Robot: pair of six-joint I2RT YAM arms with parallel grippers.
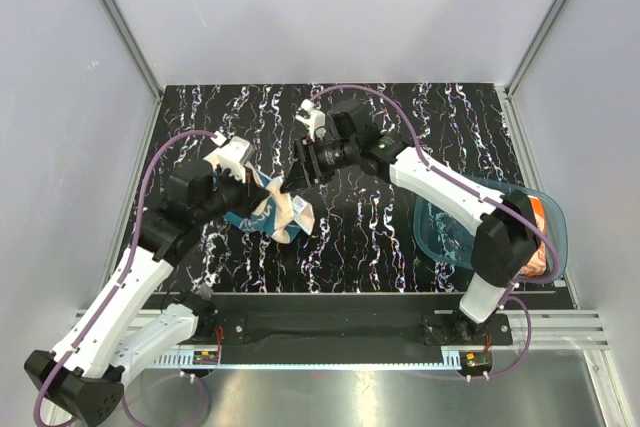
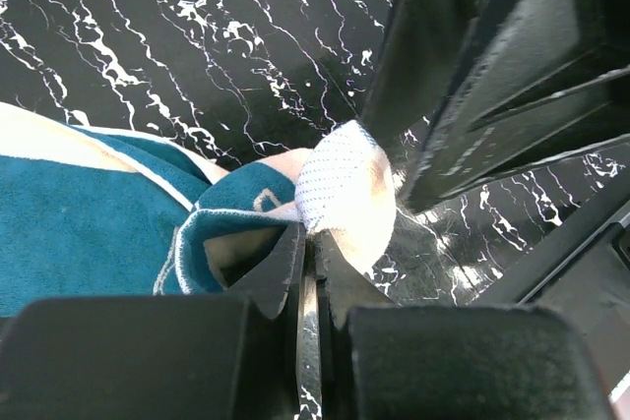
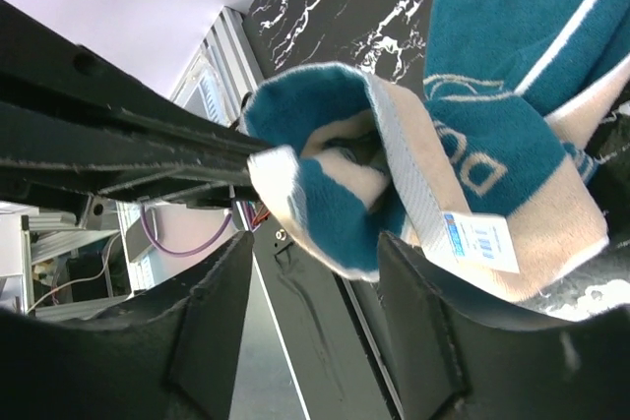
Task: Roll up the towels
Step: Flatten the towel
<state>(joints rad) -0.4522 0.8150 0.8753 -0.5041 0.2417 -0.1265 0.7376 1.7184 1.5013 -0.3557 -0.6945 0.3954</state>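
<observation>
Black stone-look laminate, veined all over with white streaks, made up the surface (image 1: pixel 400 137) in front of me. Off to the right sat a translucent blue plastic tray (image 1: pixel 445 239) with rounded corners, partly hidden under the right arm's elbow. The orange and peach towel (image 1: pixel 540 259) lay bundled inside it, only a soft edge showing.

Left of centre, the teal towel (image 1: pixel 278 217) hung crumpled above the surface between the two arms, a plush terry cloth with white swirls, a cream underside and pale stripes. One end of it was doubled over into a thick, loose fold.

The left hand (image 1: pixel 258 187) had its dark fingers pressed together, pinching a cream, mesh-woven corner of that towel. The right hand (image 1: pixel 297 179) came in from the opposite side with its fingers (image 3: pixel 207 331) spread, the doubled-over fold sitting between them; whether the pads touched the cloth I could not tell.

Smallest of all, a white care label (image 3: pixel 479 240) printed with a blue barcode hung from the towel's hem.
</observation>
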